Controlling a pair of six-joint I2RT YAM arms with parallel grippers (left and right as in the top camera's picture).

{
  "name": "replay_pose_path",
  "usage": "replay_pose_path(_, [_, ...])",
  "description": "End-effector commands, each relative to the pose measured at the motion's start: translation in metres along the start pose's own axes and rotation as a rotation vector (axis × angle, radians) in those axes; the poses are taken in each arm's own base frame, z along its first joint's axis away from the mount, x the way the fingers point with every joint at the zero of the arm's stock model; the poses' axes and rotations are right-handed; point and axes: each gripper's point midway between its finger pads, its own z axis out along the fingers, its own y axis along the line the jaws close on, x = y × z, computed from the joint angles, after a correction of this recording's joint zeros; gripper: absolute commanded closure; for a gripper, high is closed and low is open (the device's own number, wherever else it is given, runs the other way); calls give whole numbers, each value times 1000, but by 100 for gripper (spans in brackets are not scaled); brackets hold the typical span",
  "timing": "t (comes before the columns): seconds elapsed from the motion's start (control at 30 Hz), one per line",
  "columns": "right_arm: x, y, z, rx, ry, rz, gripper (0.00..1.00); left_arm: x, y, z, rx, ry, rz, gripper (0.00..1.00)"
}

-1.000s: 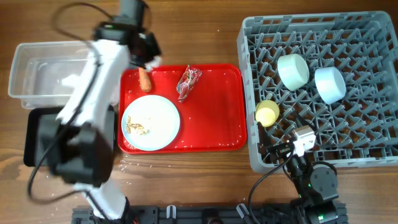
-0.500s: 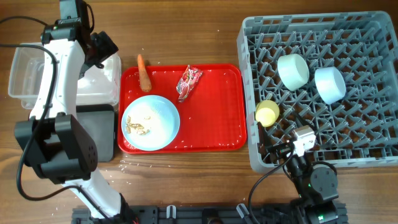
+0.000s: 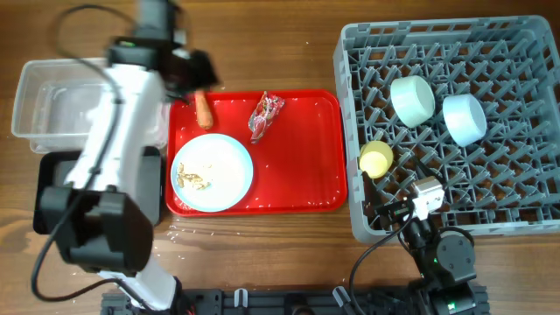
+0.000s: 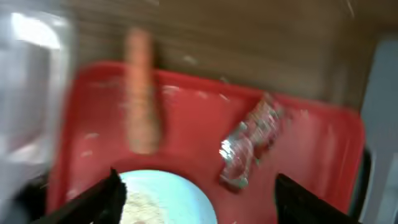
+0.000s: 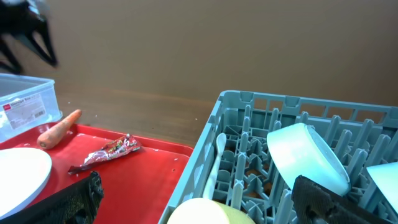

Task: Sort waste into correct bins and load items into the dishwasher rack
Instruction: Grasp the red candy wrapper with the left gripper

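Two bits of waste lie on the flat red plastic tray (image 3: 315, 157): a small orange carrot (image 3: 203, 109) at its far left corner and a crinkled red-and-silver wrapper (image 3: 266, 116) just beside it. The left end effector (image 4: 198, 183) hovers over the carrot, fingers spread wide, holding nothing.

The carrot pokes over the tray's rim, so a clumsy pinch could roll it onto the wooden tabletop (image 3: 262, 52). The pale blue round plate (image 3: 229, 162) with beige crumbs (image 3: 194, 180) sits near, and a low arm might bump it.

The clear plastic tub (image 3: 35, 87) waits left of the tray. The right end effector (image 5: 196, 186) rests open, right of the tray, by the grey peg rack (image 3: 344, 105).
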Motion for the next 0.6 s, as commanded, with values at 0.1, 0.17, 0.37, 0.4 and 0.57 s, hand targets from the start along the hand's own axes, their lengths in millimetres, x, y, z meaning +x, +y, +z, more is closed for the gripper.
replay_pose_path(0.1, [0,2,0,-13,0,-10,0,78,-56,66,-45,67,376,9])
replay_pose_path(0.17, [0,2,0,-13,0,-10,0,85,-64,82,-54,45,411,9])
replay_pose_path(0.37, [0,2,0,-13,0,-10,0,77,-65,131,-81,-14,416,11])
replay_pose_path(0.4, [0,2,0,-13,0,-10,0,83,-65,138,-71,11,417,14])
replay_pose_path(0.57, [0,2,0,-13,0,-10,0,102,-74,152,5,88,415,56])
